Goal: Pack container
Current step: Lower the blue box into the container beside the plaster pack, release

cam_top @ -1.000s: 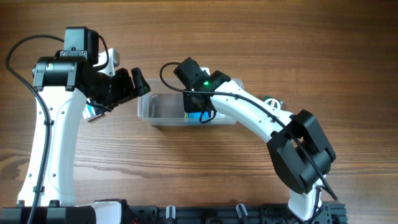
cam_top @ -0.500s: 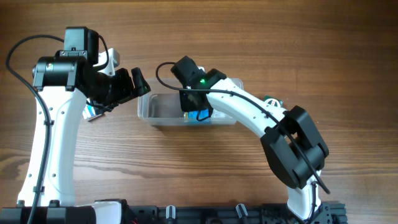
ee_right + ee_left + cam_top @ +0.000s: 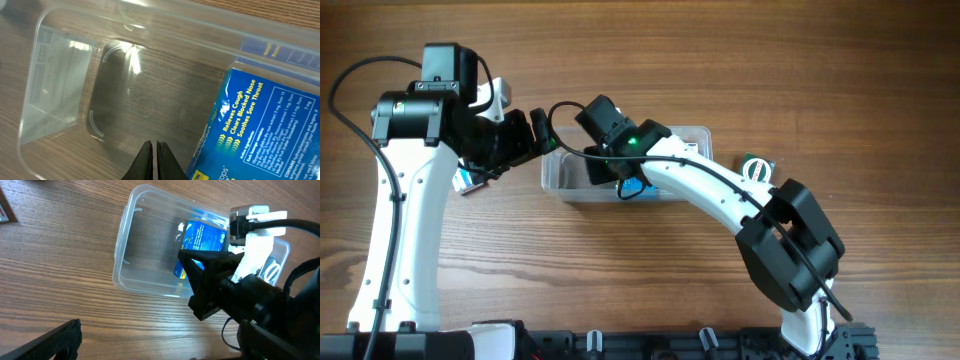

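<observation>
The container (image 3: 568, 178) is a clear shallow tub in the middle of the table. It also shows in the left wrist view (image 3: 131, 260) and the right wrist view (image 3: 55, 65). A blue box (image 3: 638, 187) lies in its right part, also seen in the left wrist view (image 3: 200, 240) and the right wrist view (image 3: 260, 125). My right gripper (image 3: 154, 150) is shut and empty, inside the tub over its bare left floor, just left of the blue box. My left gripper (image 3: 538, 133) is open and empty, above the table by the tub's left end (image 3: 157, 345).
A small blue and white box (image 3: 470, 180) lies under the left arm. A green and white item (image 3: 756, 166) lies right of the tub, beside the right arm. A dark corner of something (image 3: 5, 211) shows at the left wrist view's edge.
My right arm has swung left along the tub, from over the blue box to the tub's left half. The blue box stayed put. The left arm has not moved.
</observation>
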`<state>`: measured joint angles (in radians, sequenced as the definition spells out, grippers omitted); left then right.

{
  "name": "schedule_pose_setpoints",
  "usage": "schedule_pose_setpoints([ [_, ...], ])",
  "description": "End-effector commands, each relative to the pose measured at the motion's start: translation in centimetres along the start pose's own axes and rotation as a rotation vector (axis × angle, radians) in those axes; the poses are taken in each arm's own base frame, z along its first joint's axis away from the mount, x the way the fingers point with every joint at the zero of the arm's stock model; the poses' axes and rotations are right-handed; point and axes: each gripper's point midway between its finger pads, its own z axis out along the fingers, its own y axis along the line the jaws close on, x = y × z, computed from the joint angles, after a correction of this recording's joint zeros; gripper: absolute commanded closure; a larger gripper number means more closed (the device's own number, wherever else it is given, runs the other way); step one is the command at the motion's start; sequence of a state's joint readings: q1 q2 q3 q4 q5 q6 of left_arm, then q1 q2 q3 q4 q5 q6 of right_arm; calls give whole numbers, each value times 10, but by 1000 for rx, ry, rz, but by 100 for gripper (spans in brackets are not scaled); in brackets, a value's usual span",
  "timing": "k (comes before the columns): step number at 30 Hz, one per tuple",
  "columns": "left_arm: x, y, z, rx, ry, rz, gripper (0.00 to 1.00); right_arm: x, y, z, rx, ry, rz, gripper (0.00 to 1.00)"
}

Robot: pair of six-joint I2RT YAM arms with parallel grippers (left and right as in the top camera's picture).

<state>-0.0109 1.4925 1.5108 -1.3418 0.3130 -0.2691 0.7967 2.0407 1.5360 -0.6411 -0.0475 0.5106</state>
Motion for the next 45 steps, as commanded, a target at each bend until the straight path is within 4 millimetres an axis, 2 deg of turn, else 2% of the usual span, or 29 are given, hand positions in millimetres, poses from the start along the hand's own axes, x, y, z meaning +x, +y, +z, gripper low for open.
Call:
schedule_pose_setpoints([
  [1, -3, -4, -3, 16, -10, -5, 0, 4, -4, 15, 33, 14, -19, 96],
  [5, -3, -4, -3, 16, -10, -5, 0, 2, -15, 17, 93, -1, -19, 96],
  [22, -3, -4, -3, 15, -10, -6, 0, 9, -27, 17, 150, 23, -21, 96],
  [30, -3, -4, -3, 16, -10, -5, 0, 20, -36, 38, 176, 63, -20, 96],
  [34, -3, -4, -3, 15, -10, -6, 0, 17, -37, 36, 175, 56, -14, 96],
  [39, -3, -4, -3, 16, -10, -5, 0, 0, -29, 17, 148, 6, -42, 92],
  [42, -3, -4, -3, 16, -10, -5, 0, -24, -15, -13, 107, -75, -69, 89],
  [45, -3, -4, -3, 15, -10, -6, 0, -46, -11, -47, 81, -147, -71, 89],
])
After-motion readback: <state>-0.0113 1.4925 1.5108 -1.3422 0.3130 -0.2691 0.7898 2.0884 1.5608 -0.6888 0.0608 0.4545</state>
